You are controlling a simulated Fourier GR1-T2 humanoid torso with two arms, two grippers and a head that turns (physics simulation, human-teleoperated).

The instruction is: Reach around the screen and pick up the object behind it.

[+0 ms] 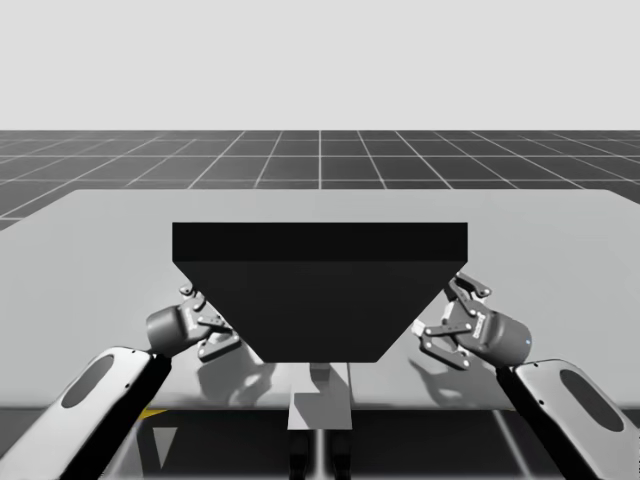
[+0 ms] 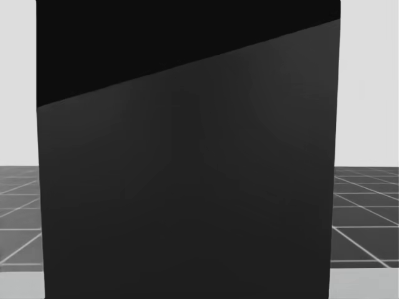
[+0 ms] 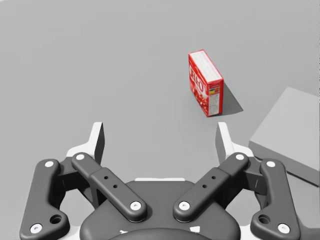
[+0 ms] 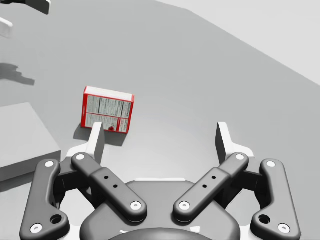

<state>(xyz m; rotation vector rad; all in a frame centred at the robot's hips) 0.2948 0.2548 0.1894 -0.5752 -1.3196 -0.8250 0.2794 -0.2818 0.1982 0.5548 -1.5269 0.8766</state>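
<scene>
A tall black screen stands in the middle of the grey table and blocks most of the head view. Behind it a small red box stands upright on the table. My left gripper hovers at the screen's left edge, open, with the box ahead of it and off toward its right finger. At the screen's right edge my right gripper is open too; the red box lies just ahead of its left finger. Nothing is between either pair of fingers.
A flat grey block lies on the table near the box, beside my left gripper's right finger and beside my right gripper's left finger. A grey post and foot carry the screen at the table's front edge.
</scene>
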